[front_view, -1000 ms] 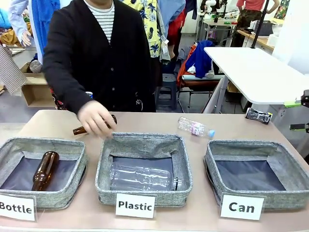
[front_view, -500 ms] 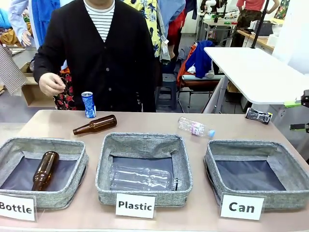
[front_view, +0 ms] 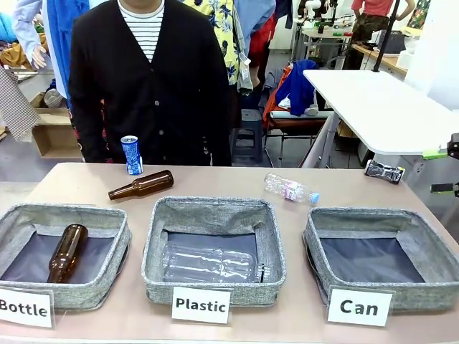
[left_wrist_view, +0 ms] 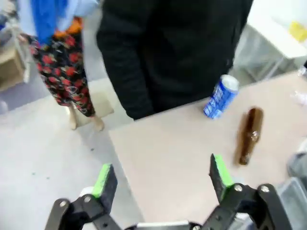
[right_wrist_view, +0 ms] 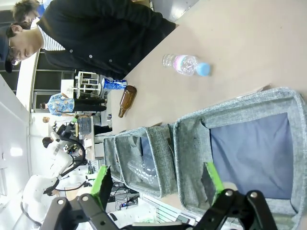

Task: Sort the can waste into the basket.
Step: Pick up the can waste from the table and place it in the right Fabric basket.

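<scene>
The upright blue can (left_wrist_view: 220, 96) stands well ahead of the left gripper (left_wrist_view: 160, 179), its jaws spread wide, empty.

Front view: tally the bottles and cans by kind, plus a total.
Brown glass bottles: 2
Clear plastic bottles: 2
Cans: 2, blue can and crushed can
Total: 6

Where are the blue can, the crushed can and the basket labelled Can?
blue can (front_view: 131, 155), front view, middle of its printed side
crushed can (front_view: 384, 171), front view, middle of its dented body
Can basket (front_view: 369, 221), front view, its far grey wall
</scene>
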`<state>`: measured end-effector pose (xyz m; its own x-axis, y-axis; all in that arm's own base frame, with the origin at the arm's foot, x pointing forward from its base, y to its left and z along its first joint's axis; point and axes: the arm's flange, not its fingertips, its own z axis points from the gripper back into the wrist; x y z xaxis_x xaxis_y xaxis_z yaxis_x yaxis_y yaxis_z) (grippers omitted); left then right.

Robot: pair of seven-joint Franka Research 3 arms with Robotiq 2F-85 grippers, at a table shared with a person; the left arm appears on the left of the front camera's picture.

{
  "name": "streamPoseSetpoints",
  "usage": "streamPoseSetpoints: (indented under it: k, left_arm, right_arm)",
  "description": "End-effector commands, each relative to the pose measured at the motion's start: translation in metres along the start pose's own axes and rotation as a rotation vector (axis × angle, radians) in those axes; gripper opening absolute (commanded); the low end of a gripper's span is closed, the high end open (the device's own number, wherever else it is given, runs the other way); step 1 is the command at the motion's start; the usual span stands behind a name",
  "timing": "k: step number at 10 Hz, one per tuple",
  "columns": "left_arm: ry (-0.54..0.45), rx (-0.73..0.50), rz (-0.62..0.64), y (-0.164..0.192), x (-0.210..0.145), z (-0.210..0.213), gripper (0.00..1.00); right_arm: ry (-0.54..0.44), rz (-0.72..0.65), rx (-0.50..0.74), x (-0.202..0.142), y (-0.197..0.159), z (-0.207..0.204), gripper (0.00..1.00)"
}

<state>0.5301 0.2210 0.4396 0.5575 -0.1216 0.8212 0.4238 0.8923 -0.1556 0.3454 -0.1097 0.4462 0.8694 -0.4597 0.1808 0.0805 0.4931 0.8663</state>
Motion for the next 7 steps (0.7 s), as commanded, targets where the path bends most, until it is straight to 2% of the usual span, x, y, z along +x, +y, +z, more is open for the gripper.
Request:
streamPoseSetpoints:
  k: [1, 2, 4, 5, 7]
  left_arm:
    - [0.073, 0.003, -0.137, -0.025, -0.016, -0.063, 1.00]
    - [0.048, 0.017, -0.174, -0.034, -0.017, -0.100, 1.00]
    - [-0.013, -0.041, -0.240, -0.052, -0.011, -0.152, 1.00]
    - [0.011, -0.118, -0.288, -0.056, -0.009, -0.162, 1.00]
    - [0.137, -0.284, -0.324, -0.059, -0.008, -0.169, 1.00]
  right_arm:
    - [-0.013, 0.014, 0.026, 0.002, -0.001, -0.002, 1.00]
    - [-0.013, 0.014, 0.026, 0.002, -0.001, -0.002, 1.00]
    - [-0.013, 0.014, 0.026, 0.002, -0.001, -0.002, 1.00]
    - [-0.013, 0.014, 0.026, 0.002, -0.001, -0.002, 1.00]
    - [-0.013, 0.014, 0.026, 0.002, -0.001, -0.002, 1.00]
